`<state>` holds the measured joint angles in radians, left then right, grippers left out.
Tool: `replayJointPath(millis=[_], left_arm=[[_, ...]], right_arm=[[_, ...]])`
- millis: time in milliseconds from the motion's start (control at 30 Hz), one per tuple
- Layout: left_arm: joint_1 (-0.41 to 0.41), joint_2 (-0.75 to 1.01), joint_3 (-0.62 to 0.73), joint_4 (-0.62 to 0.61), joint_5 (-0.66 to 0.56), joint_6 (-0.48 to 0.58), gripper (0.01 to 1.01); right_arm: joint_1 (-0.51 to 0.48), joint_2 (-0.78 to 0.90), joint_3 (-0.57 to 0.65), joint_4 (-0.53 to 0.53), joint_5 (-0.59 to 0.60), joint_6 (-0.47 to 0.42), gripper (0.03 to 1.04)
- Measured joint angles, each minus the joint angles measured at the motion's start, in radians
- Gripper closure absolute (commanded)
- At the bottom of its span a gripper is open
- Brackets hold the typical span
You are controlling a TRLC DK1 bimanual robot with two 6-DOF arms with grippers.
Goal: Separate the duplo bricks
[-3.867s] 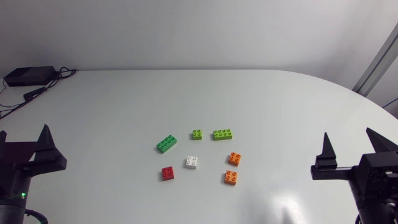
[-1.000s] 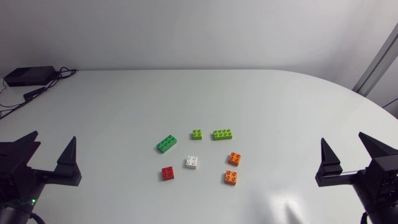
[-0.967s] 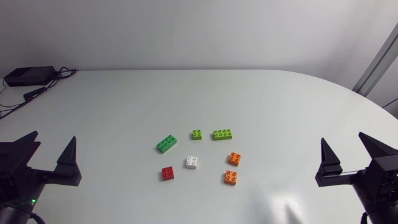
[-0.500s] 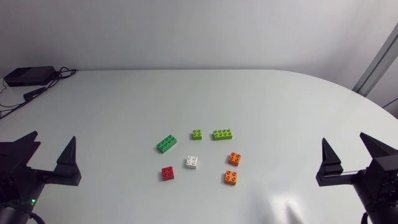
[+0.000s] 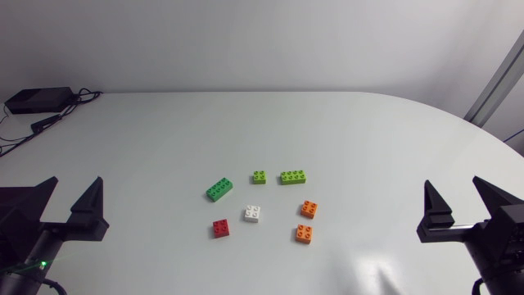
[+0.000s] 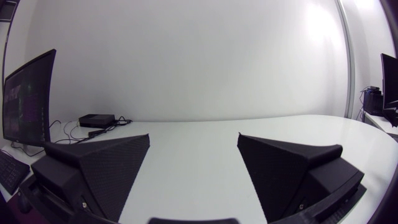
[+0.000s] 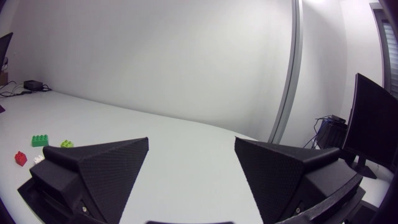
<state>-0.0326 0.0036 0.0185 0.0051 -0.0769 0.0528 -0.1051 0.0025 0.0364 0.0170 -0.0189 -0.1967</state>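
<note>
From overhead, both arms sit low at the near corners of the white table (image 5: 246, 123). The left gripper (image 5: 74, 183) has its two black wedge fingers spread wide apart, holding nothing, and the right gripper (image 5: 452, 182) is parted the same way. The bricks lie between the two grippers and a little ahead of them, well apart from both: a green long brick (image 5: 219, 189), a small lime brick (image 5: 259, 177), a lime long brick (image 5: 293, 176), a white brick (image 5: 252, 214), a red brick (image 5: 221, 229) and two orange bricks (image 5: 309, 209) (image 5: 304, 233) – none touching another.

From the left wrist, the left gripper (image 6: 193, 138) points level across bare tabletop, jaws agape.

From the right wrist, the right gripper (image 7: 191, 142) is level and spread too. Far off beside its one finger sit the green long brick (image 7: 39, 141), a lime one (image 7: 66, 144), the red brick (image 7: 20, 157) and the white brick (image 7: 38, 159).
</note>
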Motion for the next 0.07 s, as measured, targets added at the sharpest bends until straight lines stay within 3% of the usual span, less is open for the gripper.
replayJointPath(millis=[67], left_arm=[[-0.007, 0.000, 0.000, 0.000, 0.000, -0.002, 0.044]], right_arm=[[0.000, 0.000, 0.000, 0.000, 0.000, 0.004, 0.07]])
